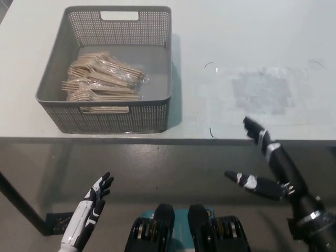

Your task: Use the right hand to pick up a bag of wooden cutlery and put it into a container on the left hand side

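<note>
Head view: a grey perforated plastic basket (58, 97) with a cut-out handle sits on the left part of the pale worktop (252, 47). Inside it, against its left half, lies a pile of clear plastic bags of pale wooden cutlery (100, 81), fork tines pointing left. No bag shows on the bare worktop to the right of the basket, only a dull scuffed patch (262, 92).

The black right hand (265, 168) hangs at the worktop's front edge, low right, well apart from the basket; its fingers (254, 128) are spread wide and hold nothing. The white left hand (92, 202) rests below the worktop at lower left, fingers apart, empty.

Such a bag should be light, the wood stiff inside a thin, slippery, crinkling wrapper. A pinch across the middle of the bundle, fingers closing on the wood itself and not on loose film, looks safest; a hold near one end would likely let it tip or slide.
</note>
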